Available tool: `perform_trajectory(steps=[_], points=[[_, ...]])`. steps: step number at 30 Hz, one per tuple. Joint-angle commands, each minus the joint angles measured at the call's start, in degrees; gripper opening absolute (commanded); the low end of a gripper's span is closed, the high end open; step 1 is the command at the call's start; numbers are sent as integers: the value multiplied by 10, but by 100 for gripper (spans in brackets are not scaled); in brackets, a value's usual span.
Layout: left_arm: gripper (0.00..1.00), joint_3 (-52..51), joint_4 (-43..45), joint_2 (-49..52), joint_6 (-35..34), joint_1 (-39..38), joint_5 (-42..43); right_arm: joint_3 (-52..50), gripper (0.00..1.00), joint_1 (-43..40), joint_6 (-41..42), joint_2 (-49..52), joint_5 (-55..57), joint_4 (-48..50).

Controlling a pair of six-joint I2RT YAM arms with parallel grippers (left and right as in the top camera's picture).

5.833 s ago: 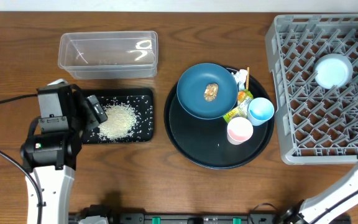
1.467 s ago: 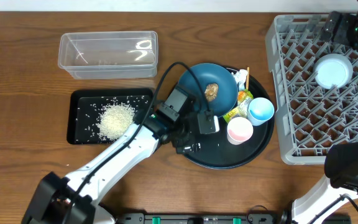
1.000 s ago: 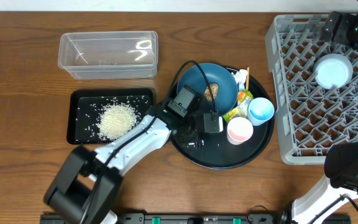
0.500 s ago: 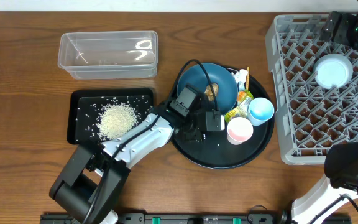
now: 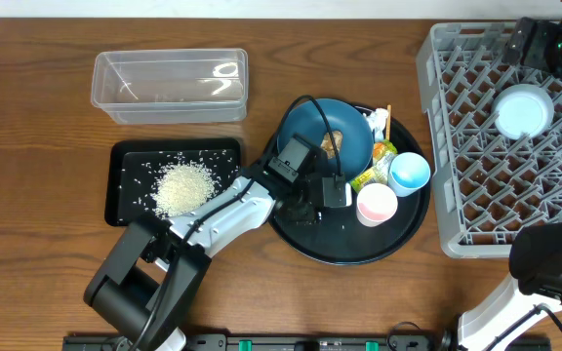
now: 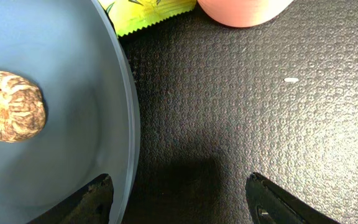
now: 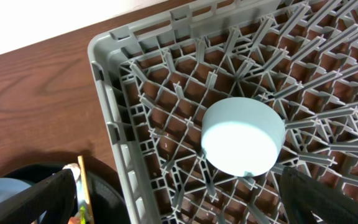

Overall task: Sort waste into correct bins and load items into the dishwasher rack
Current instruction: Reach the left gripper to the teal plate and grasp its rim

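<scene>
Step in hand: taking hold of the blue plate (image 6: 55,137). The left gripper (image 6: 179,186) stands with jaws apart astride the plate's rim, on the round tray (image 6: 241,124) (a brown lump (image 6: 11,112) lies on the plate). Next: close on the rim and lift level. The right gripper (image 7: 176,186), jaws apart, hovers over the rack (image 7: 142,124), right of the tray.

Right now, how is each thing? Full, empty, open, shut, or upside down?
clear tub: upright, nothing big inside.
black tray: holds a rice heap.
blue plate: upright, brown lump on it.
pink cup: upright, empty.
light blue cup: upright, empty.
white bowl: upside down in the grey rack.
left gripper: open, jaws either side of the plate's rim.
right gripper: open, above the rack.
</scene>
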Motion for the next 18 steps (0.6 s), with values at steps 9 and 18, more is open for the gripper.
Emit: perform_trajectory(steps=[9,18], points=[[70,8,-3,8,1,0,1,4,99,-5,-7,-6,-2,0],[49,8,-3,8,1,0,1,4,99,-5,-7,-6,-2,0]])
